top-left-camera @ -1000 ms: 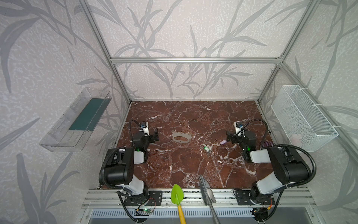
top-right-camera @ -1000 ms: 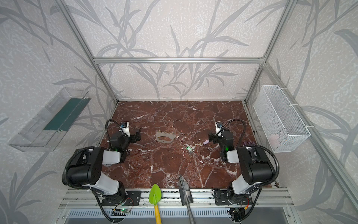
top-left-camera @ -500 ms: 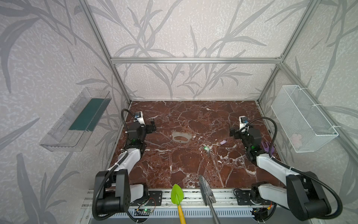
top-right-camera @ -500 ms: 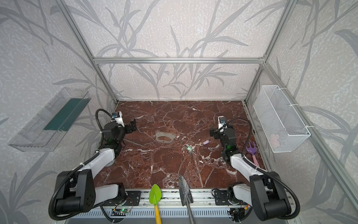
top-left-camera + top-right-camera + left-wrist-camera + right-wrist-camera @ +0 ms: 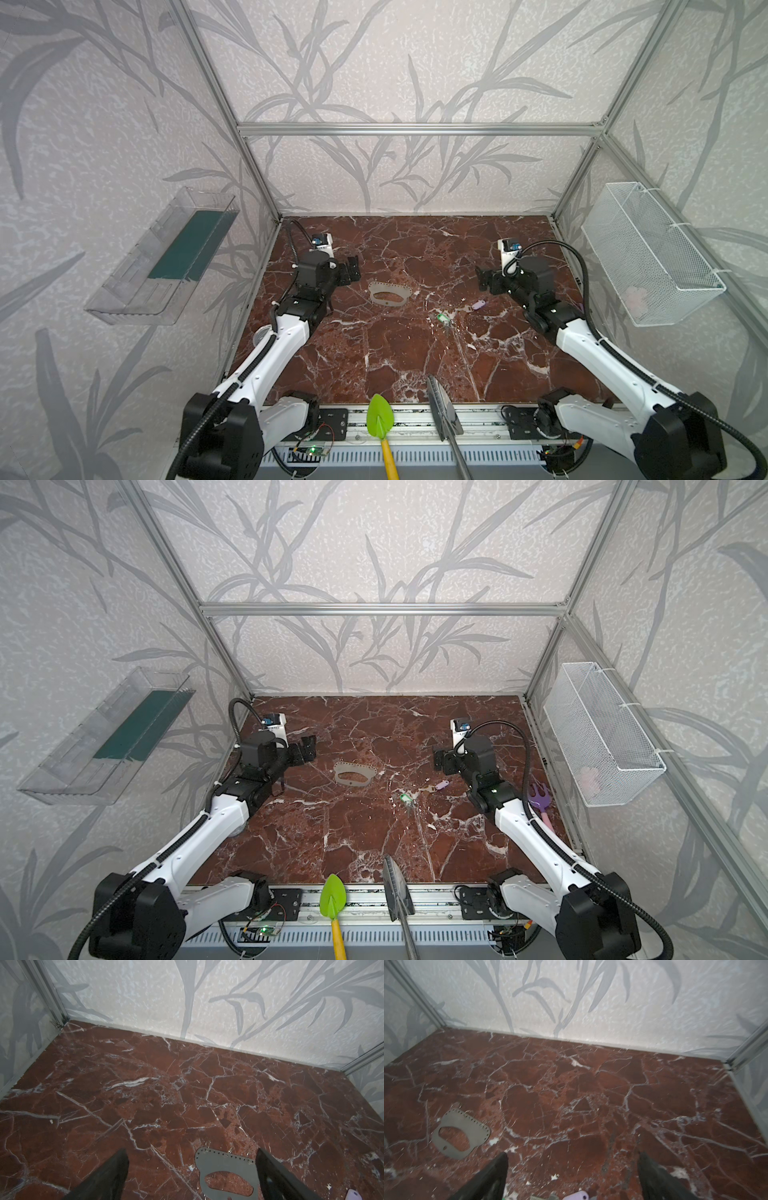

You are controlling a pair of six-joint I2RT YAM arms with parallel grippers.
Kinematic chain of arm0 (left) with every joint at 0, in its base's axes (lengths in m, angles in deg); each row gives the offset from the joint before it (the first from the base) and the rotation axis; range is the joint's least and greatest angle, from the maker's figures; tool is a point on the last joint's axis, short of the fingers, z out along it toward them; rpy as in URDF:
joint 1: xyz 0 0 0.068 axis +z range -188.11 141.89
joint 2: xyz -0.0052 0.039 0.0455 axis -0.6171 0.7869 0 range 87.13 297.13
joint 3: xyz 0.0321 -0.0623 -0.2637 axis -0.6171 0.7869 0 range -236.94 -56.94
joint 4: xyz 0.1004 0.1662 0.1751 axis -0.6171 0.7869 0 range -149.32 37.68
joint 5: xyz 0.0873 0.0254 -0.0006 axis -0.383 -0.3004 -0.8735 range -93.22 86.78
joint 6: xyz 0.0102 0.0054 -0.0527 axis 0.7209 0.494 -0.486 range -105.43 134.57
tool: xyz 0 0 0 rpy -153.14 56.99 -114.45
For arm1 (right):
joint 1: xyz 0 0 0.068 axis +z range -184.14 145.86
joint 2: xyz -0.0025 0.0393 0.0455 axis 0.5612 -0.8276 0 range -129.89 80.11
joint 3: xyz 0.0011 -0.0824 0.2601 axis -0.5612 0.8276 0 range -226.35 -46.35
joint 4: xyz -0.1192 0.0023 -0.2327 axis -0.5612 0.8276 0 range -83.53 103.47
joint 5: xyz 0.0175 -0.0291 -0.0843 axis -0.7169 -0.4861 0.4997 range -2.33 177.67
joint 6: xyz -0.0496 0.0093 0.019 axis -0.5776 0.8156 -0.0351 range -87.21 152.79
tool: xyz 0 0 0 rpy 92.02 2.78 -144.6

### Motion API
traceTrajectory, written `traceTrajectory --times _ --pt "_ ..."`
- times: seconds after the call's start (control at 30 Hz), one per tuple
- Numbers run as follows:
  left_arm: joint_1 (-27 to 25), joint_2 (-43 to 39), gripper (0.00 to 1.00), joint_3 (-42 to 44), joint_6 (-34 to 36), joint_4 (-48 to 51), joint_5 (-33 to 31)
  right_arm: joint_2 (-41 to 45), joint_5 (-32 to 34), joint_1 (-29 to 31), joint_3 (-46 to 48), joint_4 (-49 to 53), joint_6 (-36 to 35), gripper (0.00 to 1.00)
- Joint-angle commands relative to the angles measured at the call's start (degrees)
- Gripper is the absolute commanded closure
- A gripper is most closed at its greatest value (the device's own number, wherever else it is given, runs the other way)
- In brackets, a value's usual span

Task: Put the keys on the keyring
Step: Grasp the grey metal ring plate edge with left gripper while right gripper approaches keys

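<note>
Both arms raised over the red marble table [image 5: 374, 365], nothing held.

At left, left gripper [image 5: 352, 269] hanging with jaws spread and empty, black fingers [image 5: 108, 1176] wide apart in the left wrist view. Just beside it toward the middle, flat on the marble, the grey keyring [image 5: 390, 293], small wire rings along its far edge. Right of that, the green key [image 5: 441, 318], then the lilac key [image 5: 478, 305], each lying loose, apart from the keyring. At right, right gripper [image 5: 483, 279] likewise spread, empty, above the lilac key's side of the table.

No legible text, labels, brands, numbers or signs on anything in view.
</note>
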Motion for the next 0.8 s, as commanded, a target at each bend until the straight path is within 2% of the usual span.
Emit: traceTrajectory --times 0.0,0.23,0.5,0.77 --pt "-1.5 4.8 0.12 -4.0 -3.4 10.9 -0.8 -2.3 1.3 3.0 -2.4 5.1 3.5 0.08" --pt "-4.7 16.0 0.24 -8.9 -3.8 12.3 -0.4 -6.2 1.7 6.6 -2.2 5.5 8.4 0.12" --pt "-6.0 27.6 0.46 -12.7 -5.2 9.4 4.7 -6.0 3.1 7.0 -1.2 7.6 8.7 0.14" --pt "-7.4 33.9 0.59 -11.8 -6.3 0.8 4.6 -4.7 4.5 7.0 -0.9 9.2 8.0 0.14"
